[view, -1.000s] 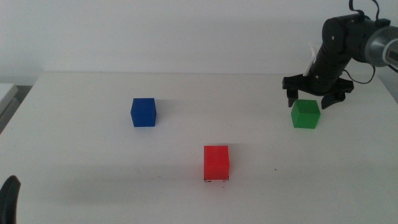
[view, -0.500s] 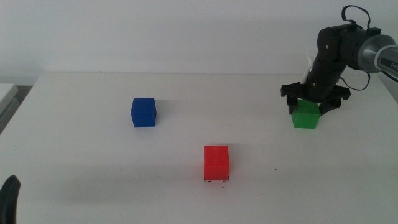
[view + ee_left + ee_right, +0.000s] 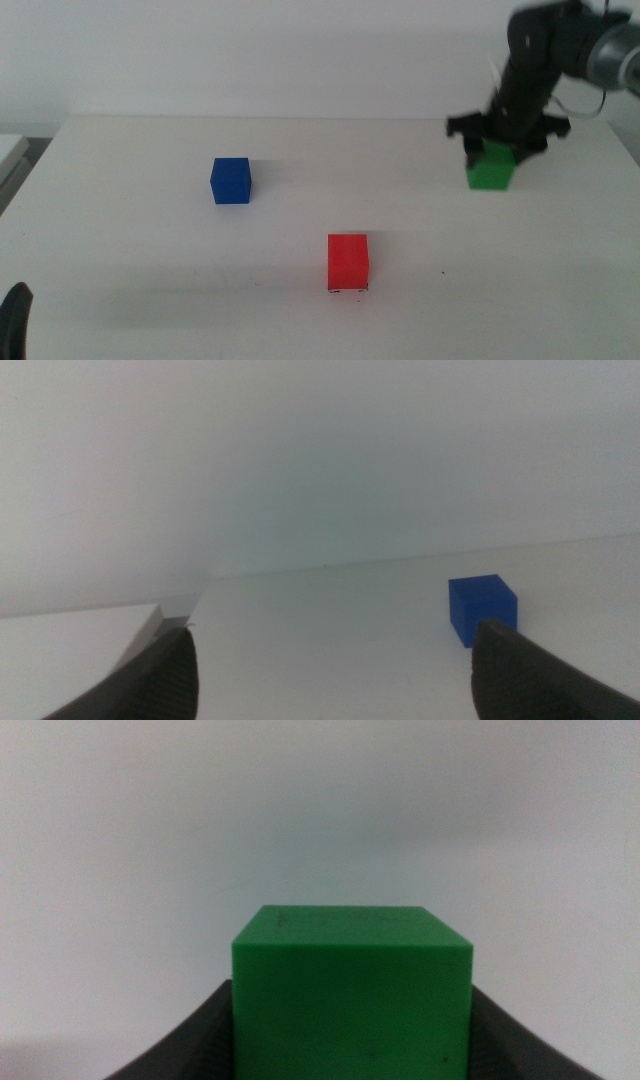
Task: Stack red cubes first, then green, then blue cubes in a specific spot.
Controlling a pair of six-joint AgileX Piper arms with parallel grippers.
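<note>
The green cube point(image 3: 491, 171) is at the table's far right, held just above the surface between the jaws of my right gripper point(image 3: 494, 156), which is shut on it. In the right wrist view the green cube point(image 3: 350, 985) fills the gap between that gripper's point(image 3: 350, 1055) dark jaws. The red cube point(image 3: 348, 262) stands on the table at front centre. Left of centre sits the blue cube point(image 3: 231, 181), also seen in the left wrist view point(image 3: 482, 610). My left gripper point(image 3: 330, 680) is open and waits at the bottom left corner point(image 3: 14, 318).
The white table point(image 3: 330, 160) ends at a pale wall behind. A light-coloured slab point(image 3: 10, 150) lies beyond the table's left edge.
My right gripper came down around the green cube, shut on it, and has raised it a little off the table. The red and blue cubes have not moved.
</note>
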